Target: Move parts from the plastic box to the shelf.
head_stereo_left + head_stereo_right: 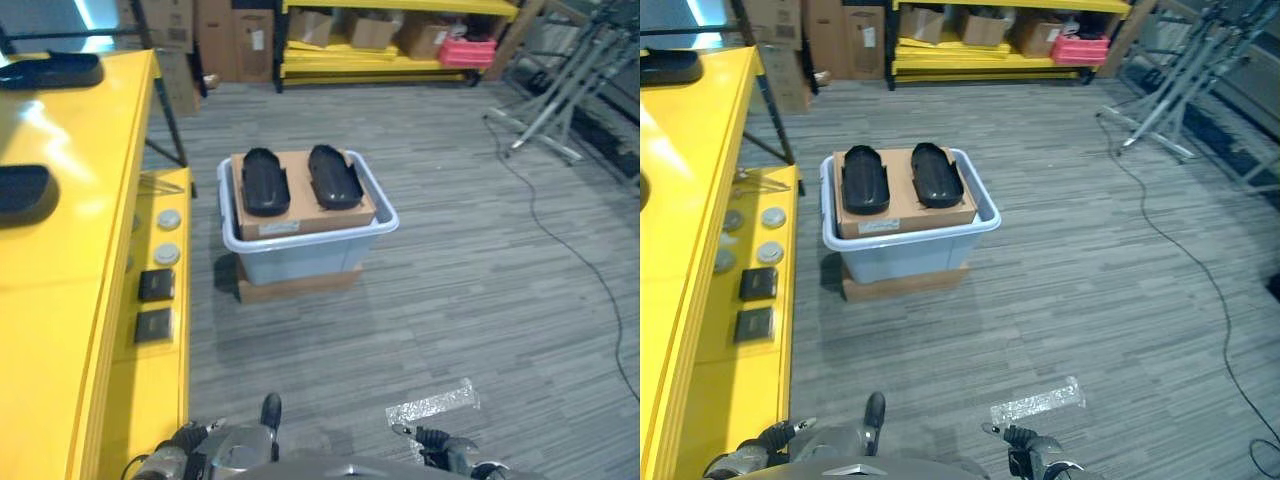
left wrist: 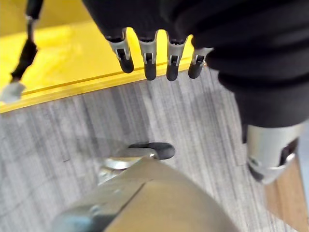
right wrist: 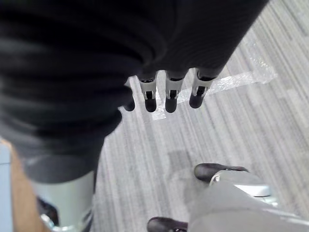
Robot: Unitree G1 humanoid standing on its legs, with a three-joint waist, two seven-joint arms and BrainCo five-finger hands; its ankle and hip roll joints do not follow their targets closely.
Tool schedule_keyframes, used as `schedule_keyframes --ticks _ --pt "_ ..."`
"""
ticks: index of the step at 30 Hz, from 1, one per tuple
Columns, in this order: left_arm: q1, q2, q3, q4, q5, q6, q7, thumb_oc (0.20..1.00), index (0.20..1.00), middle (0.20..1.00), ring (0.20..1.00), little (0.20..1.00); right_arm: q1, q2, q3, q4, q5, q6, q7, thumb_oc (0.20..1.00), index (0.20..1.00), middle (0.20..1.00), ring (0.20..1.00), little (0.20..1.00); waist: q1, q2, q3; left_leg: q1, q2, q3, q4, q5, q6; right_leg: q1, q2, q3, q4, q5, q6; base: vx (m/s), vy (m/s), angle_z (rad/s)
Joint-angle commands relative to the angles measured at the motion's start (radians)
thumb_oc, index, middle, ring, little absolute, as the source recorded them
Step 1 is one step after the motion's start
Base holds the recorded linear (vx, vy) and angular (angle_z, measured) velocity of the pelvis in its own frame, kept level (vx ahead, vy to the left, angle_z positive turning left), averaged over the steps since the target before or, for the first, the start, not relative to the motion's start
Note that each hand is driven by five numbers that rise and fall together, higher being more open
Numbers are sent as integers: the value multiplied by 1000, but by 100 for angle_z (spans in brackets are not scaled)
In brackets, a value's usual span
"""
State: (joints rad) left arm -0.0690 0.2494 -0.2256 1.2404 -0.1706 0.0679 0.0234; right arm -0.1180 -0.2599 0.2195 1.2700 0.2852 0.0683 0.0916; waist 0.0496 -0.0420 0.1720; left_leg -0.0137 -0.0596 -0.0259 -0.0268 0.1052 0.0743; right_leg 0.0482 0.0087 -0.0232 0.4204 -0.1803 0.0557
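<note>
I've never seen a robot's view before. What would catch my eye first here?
A pale plastic box sits mid-floor, with a cardboard insert bearing two black parts side by side. A bright yellow shelf runs along the robot's left. Both hands hang low: left hand, right hand, empty.

Head eyes look down, sharing plastic box [image 1: 300, 245]; wrist cameras face floor [image 3: 241, 125] closely.

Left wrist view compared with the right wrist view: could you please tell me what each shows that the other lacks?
Left wrist view: the left hand, fingers straight, hanging beside the edge of the yellow shelf. Right wrist view: the right hand, fingers straight too, above a strip of clear tape. Shared: the grey plank floor below, and a hand that holds nothing.
</note>
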Motion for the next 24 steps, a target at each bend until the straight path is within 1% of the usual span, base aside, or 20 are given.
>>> schedule_keyframes --ticks 1,2,3,4,6,7,8,10,11,12,13,14,15,16,18,20,21,22,23,24 --pt "-33 -18 -37 24 42 12 52 1000 1000 1000 1000 1000 -25 -19 -24 3 -28 -19 32 1000 1000 1000 1000 1000 20 26 1 8 3 46 140 -111 5 -103 -59 -144 -22 247 53 218 -116 -24" --pt "-34 -16 -37 24 40 13 52 1000 1000 1000 1000 1000 -25 -19 -24 2 -27 -18 32 1000 1000 1000 1000 1000 20 25 4 13 3 47 143 -115 4 -101 -68 -149 -31 246 54 351 -313 -26" --pt "-39 -1 -35 16 11 5 48 1000 1000 1000 1000 1000 -21 -14 -18 -3 -39 -15 28 1000 1000 1000 1000 1000 14 19 22 41 15 57 168 -151 -13 -90 -142 -184 -168 258 59 294 -296 -26" --pt "-39 2 -36 13 7 2 46 1000 1000 1000 1000 1000 -17 -13 -16 -4 -41 -13 24 1000 1000 1000 1000 1000 10 18 27 51 19 56 175 -161 -19 -81 -157 -187 -212 260 59 367 -377 -24" --pt "-43 4 -42 13 6 -8 38 1000 1000 1000 1000 1000 -13 -14 -17 -5 -48 -8 16 1000 1000 1000 1000 1000 -4 14 29 69 21 43 186 -188 -26 -89 -195 -161 -292 295 72 260 -255 -8" --pt "-48 5 -51 14 21 -26 29 1000 1000 1000 1000 1000 -12 -18 -23 -3 -78 2 21 1000 1000 1000 1000 1000 -22 14 29 93 26 24 188 -214 -30 -103 -228 -118 -345 344 88 327 -319 2" --pt "-53 6 -63 14 32 -39 28 1000 1000 1000 1000 1000 -12 -21 -26 -2 -109 4 31 1000 1000 1000 1000 1000 -33 16 28 103 32 3 187 -226 -32 -113 -239 -80 -365 366 95 401 -429 16" --pt "-76 16 -112 3 -12 -36 31 1000 1000 1000 1000 1000 6 -27 -29 11 -123 -21 40 1000 1000 1000 1000 1000 -76 21 25 123 44 -92 193 -265 -32 -145 -234 64 -354 375 107 309 -395 72" --pt "-76 17 -113 0 -13 -34 32 1000 1000 1000 1000 1000 11 -30 -27 10 -113 -22 41 1000 1000 1000 1000 1000 -80 27 23 129 58 -104 176 -253 -37 -136 -221 76 -351 362 105 402 -822 151" --pt "-61 15 -85 -8 -113 -16 76 1000 1000 1000 1000 1000 28 -28 -25 15 7 29 72 1000 1000 1000 1000 1000 -84 39 15 129 147 -140 184 -138 -81 -90 -163 65 -358 303 75 316 -721 180" --pt "-58 14 -79 -8 -135 -15 76 1000 1000 1000 1000 1000 27 -27 -24 15 16 31 72 1000 1000 1000 1000 1000 -83 39 16 124 153 -141 192 -121 -84 -87 -158 64 -360 300 72 340 -797 102" --pt "-47 5 -56 -9 -160 -21 69 1000 1000 1000 1000 1000 26 -26 -29 13 35 24 64 1000 1000 1000 1000 1000 -75 38 19 91 168 -143 238 -62 -94 -71 -146 52 -376 296 60 172 -362 54" --pt "-30 -19 -20 -14 -149 -45 62 1000 1000 1000 1000 1000 25 -36 -56 1 36 13 60 1000 1000 1000 1000 1000 -70 37 26 22 177 -113 319 1 -102 -40 -139 29 -421 300 44 162 -347 18" --pt "-26 -29 -11 -21 -145 -49 56 1000 1000 1000 1000 1000 31 -46 -69 -6 29 2 57 1000 1000 1000 1000 1000 -75 39 27 -2 182 -72 339 10 -110 -29 -139 6 -442 302 37 129 -256 -7" --pt "-22 -44 -11 -32 -157 -36 38 1000 1000 1000 1000 1000 44 -59 -83 -17 -20 -47 48 1000 1000 1000 1000 1000 -82 44 29 -35 175 3 342 2 -120 -16 -140 -30 -462 297 30 68 -69 39" --pt "-17 -60 -17 -39 -117 -26 25 1000 1000 1000 1000 1000 60 -66 -99 -32 -31 -62 29 1000 1000 1000 1000 1000 -84 52 32 -55 132 73 303 -31 -123 -5 -141 -66 -471 290 33 95 -12 71" --pt "-13 -68 -22 -38 -87 -20 28 1000 1000 1000 1000 1000 67 -67 -110 -37 -9 -74 22 1000 1000 1000 1000 1000 -80 60 34 -66 98 102 268 -39 -123 0 -137 -82 -470 283 35 87 28 75" --pt "-7 -71 -26 -33 -70 -21 31 1000 1000 1000 1000 1000 71 -66 -115 -39 2 -88 15 1000 1000 1000 1000 1000 -74 64 35 -67 71 112 226 -50 -118 0 -134 -91 -463 280 39 152 96 64" --pt "19 -71 -35 -11 -50 -25 43 1000 1000 1000 1000 1000 75 -54 -119 -45 -4 -128 -4 1000 1000 1000 1000 1000 -60 73 24 -19 32 97 69 -56 -90 -12 -120 -98 -436 266 46 162 111 55" --pt "27 -66 -29 -6 -12 -23 42 1000 1000 1000 1000 1000 78 -51 -119 -46 -12 -147 -30 1000 1000 1000 1000 1000 -58 72 18 3 37 95 37 -49 -85 -14 -115 -105 -426 259 44 178 118 15"
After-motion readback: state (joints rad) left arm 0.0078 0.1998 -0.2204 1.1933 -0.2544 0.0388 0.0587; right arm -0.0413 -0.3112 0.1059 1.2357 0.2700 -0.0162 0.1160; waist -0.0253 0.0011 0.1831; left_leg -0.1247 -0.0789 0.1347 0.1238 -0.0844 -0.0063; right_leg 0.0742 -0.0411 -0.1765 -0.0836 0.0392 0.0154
